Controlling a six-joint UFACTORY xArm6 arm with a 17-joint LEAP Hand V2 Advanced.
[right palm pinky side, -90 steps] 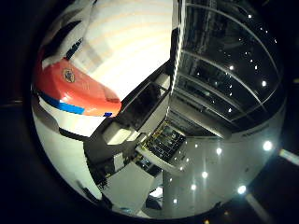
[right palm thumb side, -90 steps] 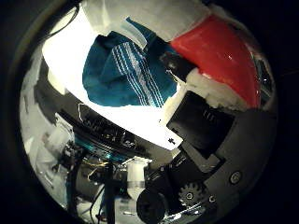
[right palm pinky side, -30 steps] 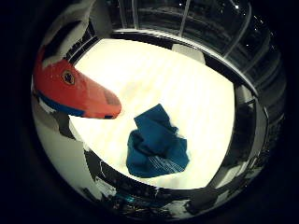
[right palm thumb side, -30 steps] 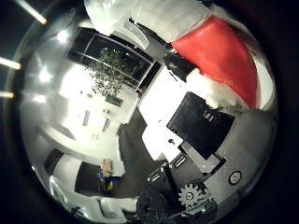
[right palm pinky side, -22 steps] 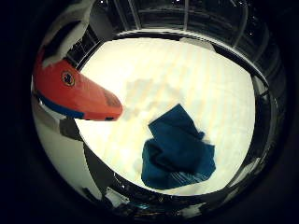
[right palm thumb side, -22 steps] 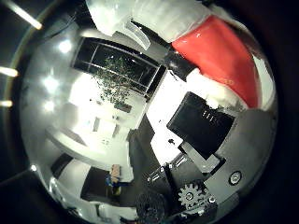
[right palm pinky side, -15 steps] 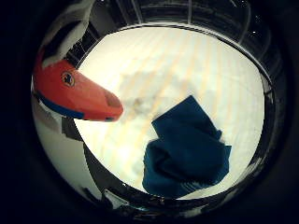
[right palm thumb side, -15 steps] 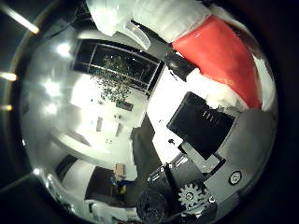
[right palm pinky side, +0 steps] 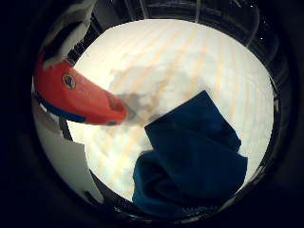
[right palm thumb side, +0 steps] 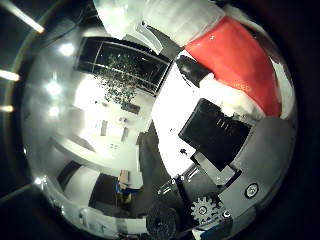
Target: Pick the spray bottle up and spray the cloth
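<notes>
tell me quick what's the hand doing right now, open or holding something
Right hand: shut on the spray bottle, whose red nozzle points toward the blue cloth on the white table.

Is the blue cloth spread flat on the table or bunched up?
Bunched up. The blue cloth lies on the white table in a rumpled heap with overlapping folds, not flat, beside the nozzle of the spray bottle.

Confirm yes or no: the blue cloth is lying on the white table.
Yes. The blue cloth lies crumpled on the white table, just beyond the spray bottle's red nozzle.
</notes>
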